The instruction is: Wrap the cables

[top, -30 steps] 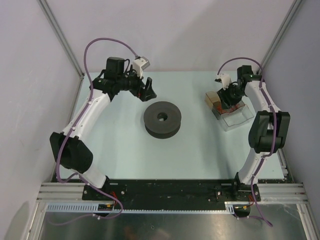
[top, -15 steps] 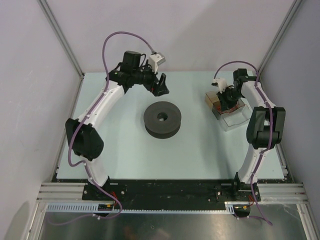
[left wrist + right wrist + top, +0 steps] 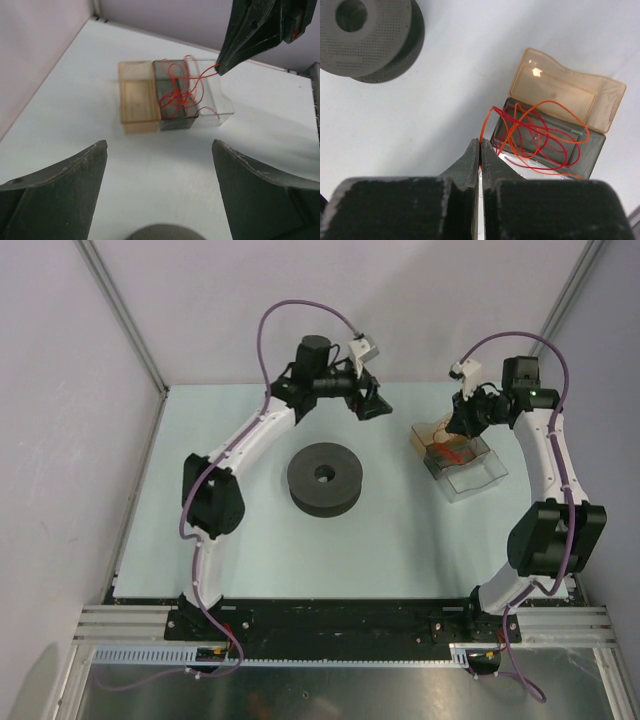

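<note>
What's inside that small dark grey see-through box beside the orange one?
A loose tangle of thin red-orange wires fills the dark grey box, with one strand leading out to the right gripper, which pinches it. Whether anything lies beneath the tangle cannot be seen.

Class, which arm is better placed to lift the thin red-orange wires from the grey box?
Right: the right gripper is shut on the thin red-orange wires; the left gripper hangs open, holding nothing.

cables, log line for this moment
right pincer: shut on cables | cables: mostly in box | left pincer: open, empty | spool: untouched
</note>
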`<state>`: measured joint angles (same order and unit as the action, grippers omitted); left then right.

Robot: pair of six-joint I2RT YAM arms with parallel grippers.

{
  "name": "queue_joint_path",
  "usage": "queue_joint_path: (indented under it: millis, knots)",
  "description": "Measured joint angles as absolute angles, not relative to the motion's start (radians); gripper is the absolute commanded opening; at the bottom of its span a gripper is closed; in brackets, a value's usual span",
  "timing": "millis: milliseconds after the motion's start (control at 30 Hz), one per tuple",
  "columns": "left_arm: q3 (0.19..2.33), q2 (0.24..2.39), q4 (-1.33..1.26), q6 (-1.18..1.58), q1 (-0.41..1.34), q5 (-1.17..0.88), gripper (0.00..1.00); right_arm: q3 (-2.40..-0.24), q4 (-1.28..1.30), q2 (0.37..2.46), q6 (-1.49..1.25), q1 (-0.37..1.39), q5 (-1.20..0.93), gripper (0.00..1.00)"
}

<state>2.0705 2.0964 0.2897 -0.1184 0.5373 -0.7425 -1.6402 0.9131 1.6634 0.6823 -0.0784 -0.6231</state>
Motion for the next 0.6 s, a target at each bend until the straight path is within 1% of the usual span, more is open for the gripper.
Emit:
queue_joint_path:
  millis: [267,600]
  knots:
    - [2.072,2.234,-0.023,-0.062,0.636,-0.849,0.76,-1.634,0.883,1.616,0.677,-0.084,-0.691,0.01]
    - [2.179,2.368,-0.159,-0.072,0.720,-0.848,0.58,-1.620,0.875,1.615,0.678,-0.088,-0.712,0.03]
